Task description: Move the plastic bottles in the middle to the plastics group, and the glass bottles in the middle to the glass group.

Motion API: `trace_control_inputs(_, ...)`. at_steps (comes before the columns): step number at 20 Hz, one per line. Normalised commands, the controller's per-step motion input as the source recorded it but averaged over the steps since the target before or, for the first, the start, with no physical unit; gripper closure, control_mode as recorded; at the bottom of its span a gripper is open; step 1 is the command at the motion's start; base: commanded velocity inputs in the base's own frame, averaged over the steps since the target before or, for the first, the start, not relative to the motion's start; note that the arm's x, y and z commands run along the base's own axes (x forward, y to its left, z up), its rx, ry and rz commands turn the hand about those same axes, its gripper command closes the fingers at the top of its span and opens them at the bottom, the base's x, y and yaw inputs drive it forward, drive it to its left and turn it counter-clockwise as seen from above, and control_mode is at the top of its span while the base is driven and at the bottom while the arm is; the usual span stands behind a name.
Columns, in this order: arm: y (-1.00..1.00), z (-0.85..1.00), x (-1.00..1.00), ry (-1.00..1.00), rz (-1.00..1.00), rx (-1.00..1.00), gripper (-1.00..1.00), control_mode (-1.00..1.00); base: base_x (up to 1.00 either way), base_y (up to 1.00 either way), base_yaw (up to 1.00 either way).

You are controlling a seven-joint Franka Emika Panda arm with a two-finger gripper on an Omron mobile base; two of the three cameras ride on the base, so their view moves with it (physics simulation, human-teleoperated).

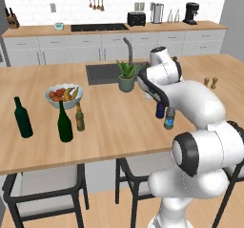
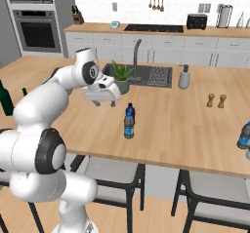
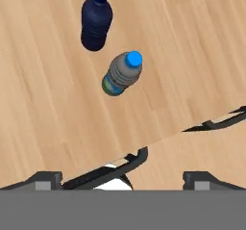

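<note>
**Q:** Jaws first: how do they stand?

**A:** Spread wide with nothing between them. The gripper [image 2: 103, 102] hangs above the wooden island counter [image 2: 185, 125], and in the hand view the two dark finger tips [image 3: 45, 178] sit far apart at the bottom edge.

**Q:** Where are the bottles it has to sort?

**A:** Two small bottles stand upright, close together, near the counter's front edge. One is the dark-blue bottle [image 3: 96, 22], squat with a short neck. Just beside it, nearer the edge, is a clear bottle with a blue cap [image 3: 122, 74]. In the right base view both stand to the right of the gripper and a little lower. The amber bottle [image 1: 79, 117] already stands far off with the green wine bottles [image 1: 64, 123], next to a fruit bowl [image 1: 64, 95].

**Q:** Which way must the hand go?

**A:** Judging from the hand view, forward along its line of sight: the bottles lie ahead of the finger tips, the clear one nearer, the dark-blue one beyond it. Their long axes are vertical, so a grasp from the side looks the likely approach.

**Q:** And the arm's pose?

**A:** It rises from the base, bends over the counter, and the hand tips downward near a potted plant [image 2: 120, 76].
</note>
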Motion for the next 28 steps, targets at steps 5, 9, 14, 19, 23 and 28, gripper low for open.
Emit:
trace_control_inputs(5, -0.93, -0.01, -0.04, -0.01, -0.25, 0.19, -1.0, -1.0, 0.0, 0.0, 0.0)
trace_control_inputs(9, -0.28, -0.02, 0.0, 0.0, -0.04, 0.05, -1.0, -1.0, 0.0, 0.0, 0.0)
trace_control_inputs(14, 0.0, -0.14, 0.28, 0.0, 0.03, 0.03, -1.0, -1.0, 0.0, 0.0, 0.0)
trace_control_inputs(19, 0.0, -0.15, 0.65, 0.0, 0.03, 0.0, -1.0, -1.0, 0.0, 0.0, 0.0)
trace_control_inputs(23, -0.05, -0.14, 0.36, -0.03, 0.04, 0.04, -1.0, -1.0, 0.0, 0.0, 0.0)
trace_control_inputs(28, -0.18, -0.18, 0.14, -0.06, 0.05, 0.12, -1.0, -1.0, 0.0, 0.0, 0.0)
